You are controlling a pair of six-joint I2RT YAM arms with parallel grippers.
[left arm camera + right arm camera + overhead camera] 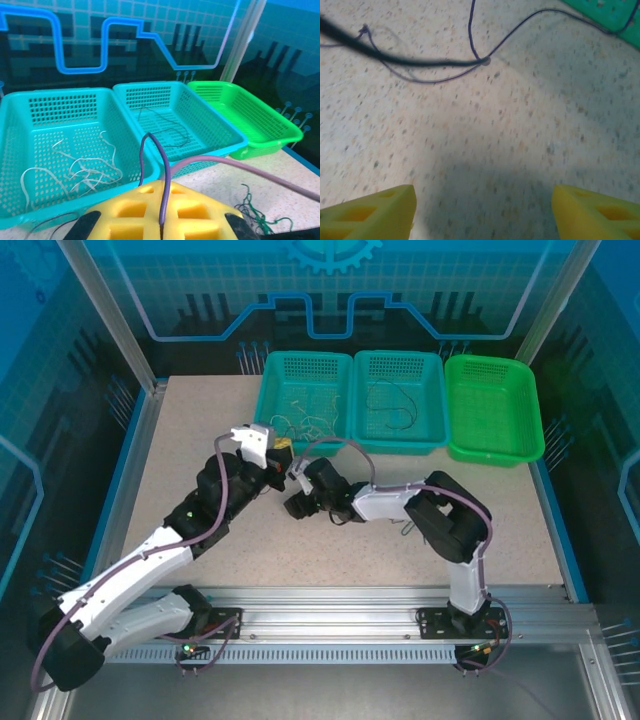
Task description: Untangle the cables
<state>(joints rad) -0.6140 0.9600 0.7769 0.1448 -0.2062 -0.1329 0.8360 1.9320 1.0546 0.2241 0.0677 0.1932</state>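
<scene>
Left of the middle basket [150,86], the left basket [55,93] holds a loose scatter of white wires [80,170], so you can count that colour as sorted. Nearer the arms than that, at the left basket's front edge, your left gripper [162,210] has its yellow fingers [195,215] pressed together on a purple wire [150,145], which loops up out of the pinch and down again. Inside the middle basket lie a few dark wires [165,131], apart from one another, so that lot looks finished too. In front of the left basket, your right gripper [482,210] hangs over the bare table [520,125] with its fingers [375,210] spread wide and nothing between them. Past it a thin purple strand [470,30] runs across the tabletop, crossed by a dark, blurred line I cannot identify. In front of the middle basket's right side, a small green tangle [255,210] sits on the table, knotted and untouched. Right of the middle basket, the green basket [495,405] has no wires in it. By my judgement you are roughly halfway: white and dark are done, purple is in hand, and green is yet to be pulled apart.
</scene>
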